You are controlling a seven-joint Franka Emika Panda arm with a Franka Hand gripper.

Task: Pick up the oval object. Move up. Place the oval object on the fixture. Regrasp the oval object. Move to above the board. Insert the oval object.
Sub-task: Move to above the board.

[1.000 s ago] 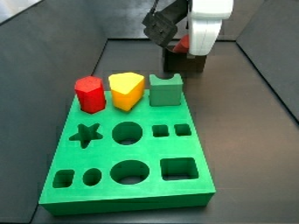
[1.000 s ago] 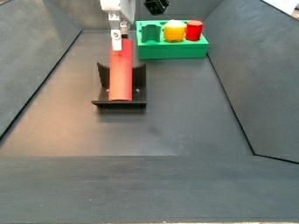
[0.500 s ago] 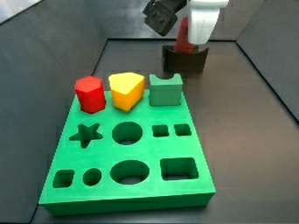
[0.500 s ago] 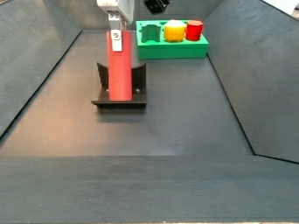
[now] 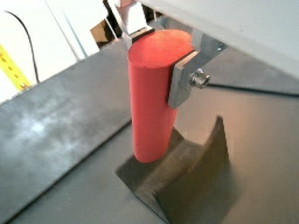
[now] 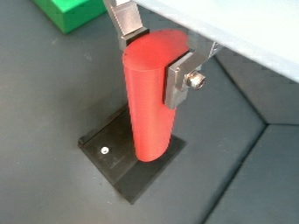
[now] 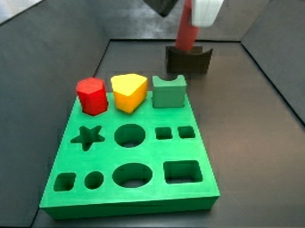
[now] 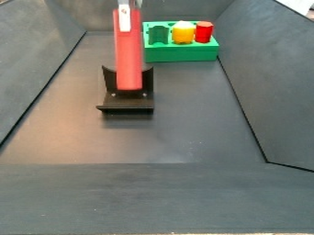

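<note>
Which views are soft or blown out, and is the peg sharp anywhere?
Both wrist views: the oval object is fairly sharp between the gripper fingers, but the background is soft and the upper corner blown white. Side views: low resolution; the board is saturated green, and the gripper is cropped at the frame top above the fixture.

The tool (image 5: 155, 51) grips the peg (image 5: 153, 96) near its top, a silver finger plate (image 5: 184, 77) with a screw pressed flat to one side and another plate (image 5: 126, 19) showing behind the peg's upper end. The salmon-red peg hangs upright, smooth and rounded, its lower end just over the fixture (image 5: 184, 173); whether the two touch cannot be told. The dark fixture sits on the grey floor (image 5: 52, 140), one raised wall with a curved edge standing beside the peg. A pale background with a yellow strip (image 5: 12, 70) lies beyond the floor's far edge.
</note>
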